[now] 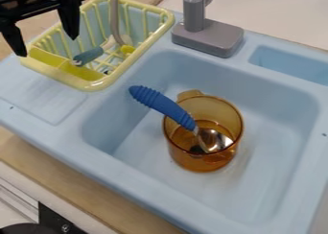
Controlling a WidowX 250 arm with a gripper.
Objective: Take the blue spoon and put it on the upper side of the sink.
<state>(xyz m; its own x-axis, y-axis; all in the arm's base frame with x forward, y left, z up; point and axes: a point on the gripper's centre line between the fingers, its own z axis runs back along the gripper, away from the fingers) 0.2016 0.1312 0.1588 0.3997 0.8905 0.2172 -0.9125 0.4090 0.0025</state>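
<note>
The black gripper hangs at the upper left, above the left side of the yellow rack, its two fingers spread wide with nothing between them. In the basin of the light blue sink stands an amber cup. The blue spoon leans inside this cup: its metal bowl rests down in the cup and its ribbed blue handle sticks out over the rim toward the upper left. The gripper is well apart from the spoon, up and to its left.
A yellow dish rack holding a few utensils sits on the sink's upper left corner. The grey faucet rises from the back edge, with a small recessed compartment to its right. A wooden counter edge runs along the front.
</note>
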